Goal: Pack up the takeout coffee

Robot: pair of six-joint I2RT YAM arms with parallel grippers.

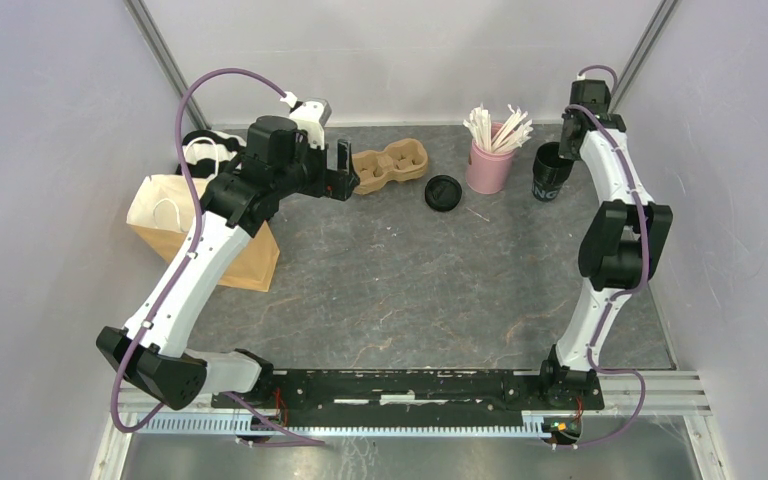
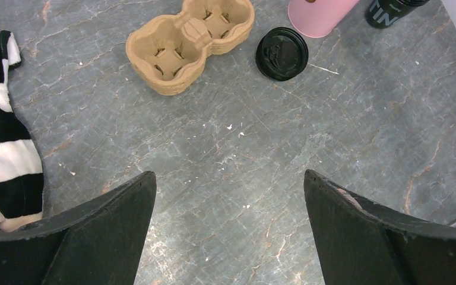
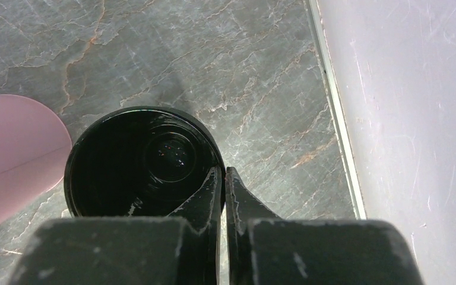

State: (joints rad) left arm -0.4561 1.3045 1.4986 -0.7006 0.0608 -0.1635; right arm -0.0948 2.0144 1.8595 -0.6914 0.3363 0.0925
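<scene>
One takeout coffee cup, black with pale lettering and no lid on, stands at the back right beside the pink cup; in the top view the black cup sits under the right wrist. My right gripper is shut on its rim, one finger inside the cup and one outside. A round black lid lies flat on the table left of the pink cup. My left gripper hangs open over bare table, short of the lid and holding nothing.
The brown two-hole carrier tray sits at the back centre, close to my left gripper. A brown paper bag and a striped cloth lie at the left. The right wall is close to the cup.
</scene>
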